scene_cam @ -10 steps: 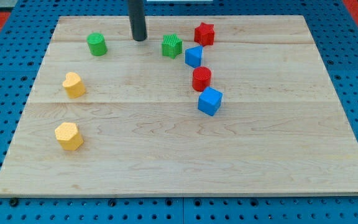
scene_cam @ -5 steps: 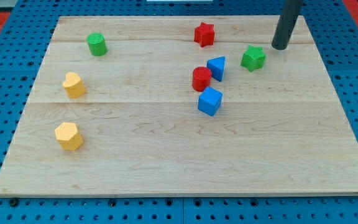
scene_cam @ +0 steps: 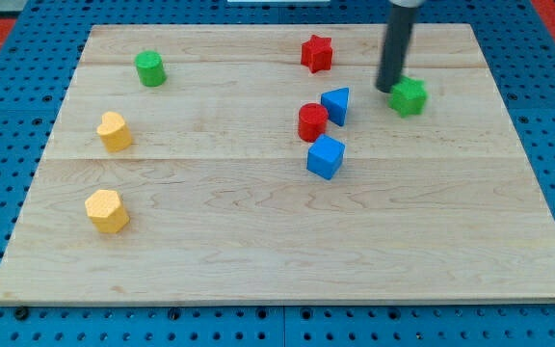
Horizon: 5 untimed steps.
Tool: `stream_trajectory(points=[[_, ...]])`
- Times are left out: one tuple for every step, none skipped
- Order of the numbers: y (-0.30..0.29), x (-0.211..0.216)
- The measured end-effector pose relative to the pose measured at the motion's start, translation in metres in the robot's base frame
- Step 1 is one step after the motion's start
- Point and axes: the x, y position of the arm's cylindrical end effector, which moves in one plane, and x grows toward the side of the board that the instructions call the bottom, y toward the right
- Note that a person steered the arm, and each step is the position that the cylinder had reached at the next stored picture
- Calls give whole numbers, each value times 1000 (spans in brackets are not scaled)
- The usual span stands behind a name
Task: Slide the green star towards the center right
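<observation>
The green star [scene_cam: 409, 96] lies on the wooden board [scene_cam: 258, 251] at the upper right. My tip [scene_cam: 386, 88] stands just to the star's upper left, touching or nearly touching it. The dark rod rises from there to the view's top edge. To the star's left lie a blue block [scene_cam: 335, 104], a red cylinder [scene_cam: 312, 122] and a blue cube [scene_cam: 325, 156].
A red star [scene_cam: 316, 52] lies near the view's top, left of the rod. A green cylinder [scene_cam: 149, 68] is at the upper left. Two yellow blocks [scene_cam: 115, 131] [scene_cam: 106, 210] lie on the left side. Blue pegboard surrounds the board.
The green star went from the top middle to the upper right, then a little further right. My tip swung from its left to its right, and now stands at its upper left.
</observation>
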Motion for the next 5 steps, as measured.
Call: stream_trajectory(points=[[32,21],[32,54],[34,29],[74,2],[79,58]])
